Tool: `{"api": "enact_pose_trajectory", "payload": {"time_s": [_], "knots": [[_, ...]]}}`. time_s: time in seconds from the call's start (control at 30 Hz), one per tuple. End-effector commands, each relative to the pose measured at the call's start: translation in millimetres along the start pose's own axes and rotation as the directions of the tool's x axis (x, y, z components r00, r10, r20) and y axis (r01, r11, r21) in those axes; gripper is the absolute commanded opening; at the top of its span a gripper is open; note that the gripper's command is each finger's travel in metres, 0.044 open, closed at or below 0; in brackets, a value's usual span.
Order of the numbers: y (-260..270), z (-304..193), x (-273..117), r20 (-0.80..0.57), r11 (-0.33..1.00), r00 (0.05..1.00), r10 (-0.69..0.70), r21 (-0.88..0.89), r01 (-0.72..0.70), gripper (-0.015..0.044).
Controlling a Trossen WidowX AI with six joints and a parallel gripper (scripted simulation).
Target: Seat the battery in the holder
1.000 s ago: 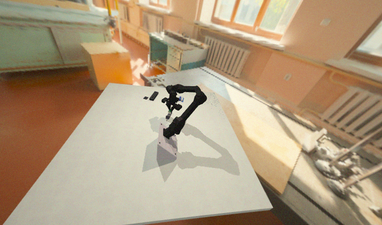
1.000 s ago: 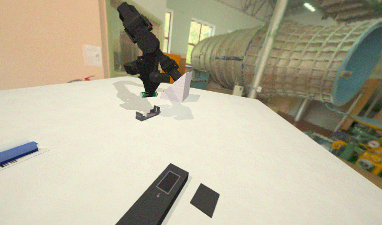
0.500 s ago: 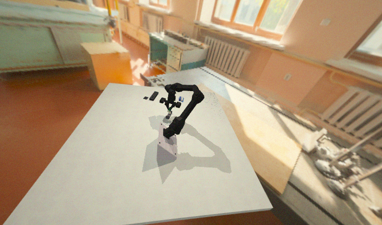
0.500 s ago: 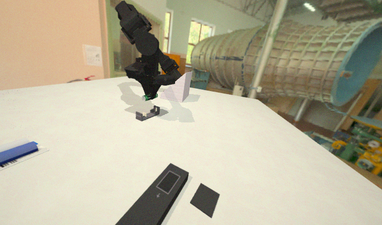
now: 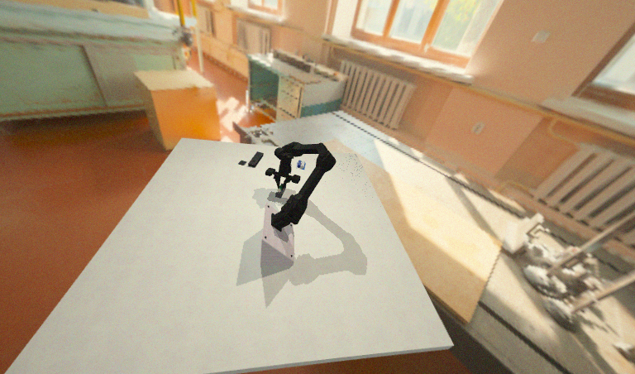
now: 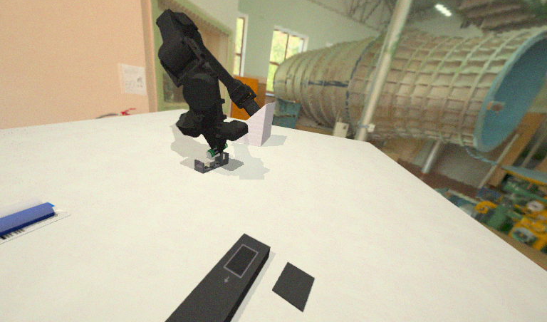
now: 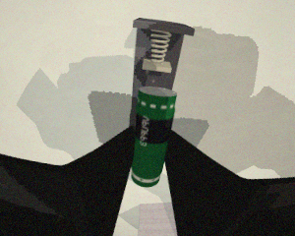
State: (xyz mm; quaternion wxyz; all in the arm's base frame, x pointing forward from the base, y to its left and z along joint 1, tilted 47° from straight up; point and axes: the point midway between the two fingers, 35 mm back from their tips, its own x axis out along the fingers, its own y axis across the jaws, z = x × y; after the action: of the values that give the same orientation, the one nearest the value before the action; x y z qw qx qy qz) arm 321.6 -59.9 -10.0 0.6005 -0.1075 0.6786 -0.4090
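The gripper (image 5: 280, 188) (image 6: 219, 148) (image 7: 150, 134) is clamped on the battery (image 5: 280, 189) (image 6: 211, 152) (image 7: 149, 159) above the holder (image 5: 278, 194) (image 6: 211, 165) (image 7: 141, 64), nearest the top view's far table (image 5: 187, 280) (image 6: 120, 221) (image 7: 275, 20) edge. Its long axis nearly follows the holder's, flat end toward the spring (image 7: 160, 46).

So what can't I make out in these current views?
- Top: the green-and-black cylindrical battery is too small to judge its tilt.
- Wrist: the lip end of the dark grey rectangular holder is hidden behind the battery and the black tool.
- Exterior: the long black box and the blue cylinder are cut off by the bottom and left edges.
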Motion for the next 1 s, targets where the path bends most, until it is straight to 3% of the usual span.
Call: {"api": "enact_pose_trajectory", "payload": {"time_s": [0.0,0.97], "knots": [[1,2,1,-0.021,1.0,1.0,0.002,0.006,-0.002,0.0069],[1,12,11,-0.204,1.0,0.979,0.003,0.007,-0.002,0.0069]]}}
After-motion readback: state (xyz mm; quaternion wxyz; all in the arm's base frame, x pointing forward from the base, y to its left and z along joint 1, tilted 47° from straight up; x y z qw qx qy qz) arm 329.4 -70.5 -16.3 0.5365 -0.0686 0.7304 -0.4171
